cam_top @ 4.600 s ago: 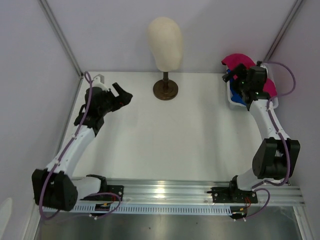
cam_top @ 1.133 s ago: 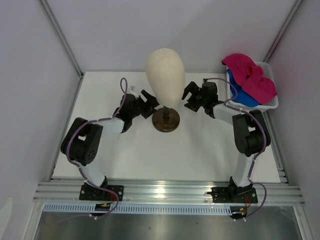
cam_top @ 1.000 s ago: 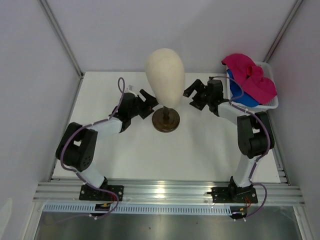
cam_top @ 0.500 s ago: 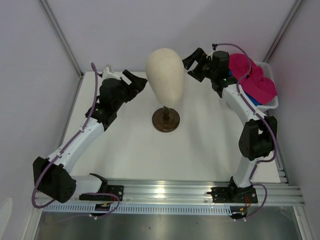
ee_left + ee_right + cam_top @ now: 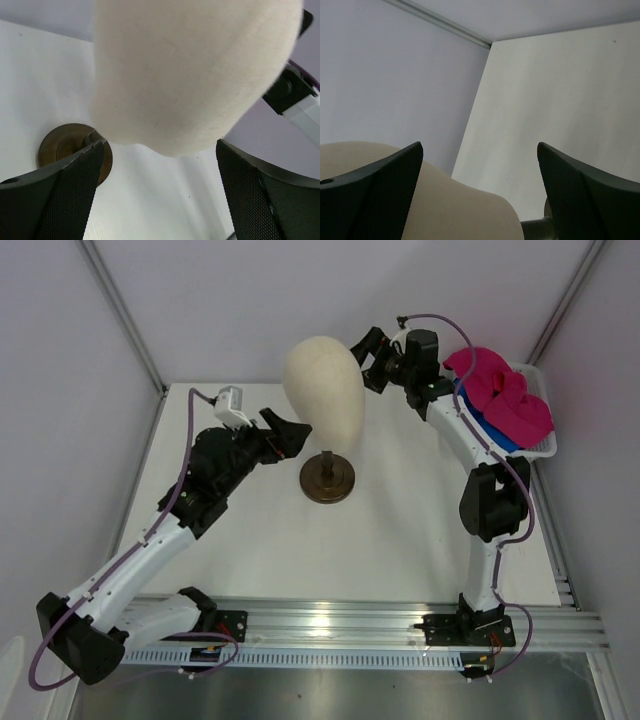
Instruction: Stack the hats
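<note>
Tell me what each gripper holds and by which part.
Nothing is held. The left gripper and right gripper both stand open on either side of the mannequin head, gripping no part of it.

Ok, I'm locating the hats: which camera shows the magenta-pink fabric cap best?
The top external view: the magenta-pink fabric cap lies over the royal blue cap in the white mesh basket. Neither wrist view shows it.

There are two caps: one magenta-pink cap (image 5: 500,390) and one blue cap (image 5: 495,432). There is one white basket (image 5: 548,449), one mannequin head (image 5: 323,380) and one dark stand (image 5: 327,480). Grippers number two: left gripper (image 5: 293,430), right gripper (image 5: 362,358).
</note>
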`<state>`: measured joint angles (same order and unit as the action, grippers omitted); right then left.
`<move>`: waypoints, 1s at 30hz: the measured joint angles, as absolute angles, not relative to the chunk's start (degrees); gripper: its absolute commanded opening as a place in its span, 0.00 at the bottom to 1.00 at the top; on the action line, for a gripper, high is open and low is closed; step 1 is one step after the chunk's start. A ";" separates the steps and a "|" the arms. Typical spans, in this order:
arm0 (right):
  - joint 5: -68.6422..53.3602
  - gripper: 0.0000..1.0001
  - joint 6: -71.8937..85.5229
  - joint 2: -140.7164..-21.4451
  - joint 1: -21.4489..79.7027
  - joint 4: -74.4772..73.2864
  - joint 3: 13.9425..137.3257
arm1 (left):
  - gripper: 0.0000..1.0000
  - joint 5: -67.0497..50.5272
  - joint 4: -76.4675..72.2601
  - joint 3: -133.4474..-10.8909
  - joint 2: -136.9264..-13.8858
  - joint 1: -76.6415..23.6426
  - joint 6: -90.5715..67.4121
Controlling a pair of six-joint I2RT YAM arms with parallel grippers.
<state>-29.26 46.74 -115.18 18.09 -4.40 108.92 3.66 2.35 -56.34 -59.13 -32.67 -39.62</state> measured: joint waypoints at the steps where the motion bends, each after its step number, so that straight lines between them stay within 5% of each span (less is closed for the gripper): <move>1: -29.89 1.00 46.89 -115.72 18.22 -4.40 108.92 | 0.95 3.33 1.61 -56.55 -59.42 -33.04 -38.44; 30: -48.27 0.99 55.27 -128.09 15.05 5.80 118.96 | 0.97 3.22 -2.02 -62.76 -67.26 -35.92 -22.65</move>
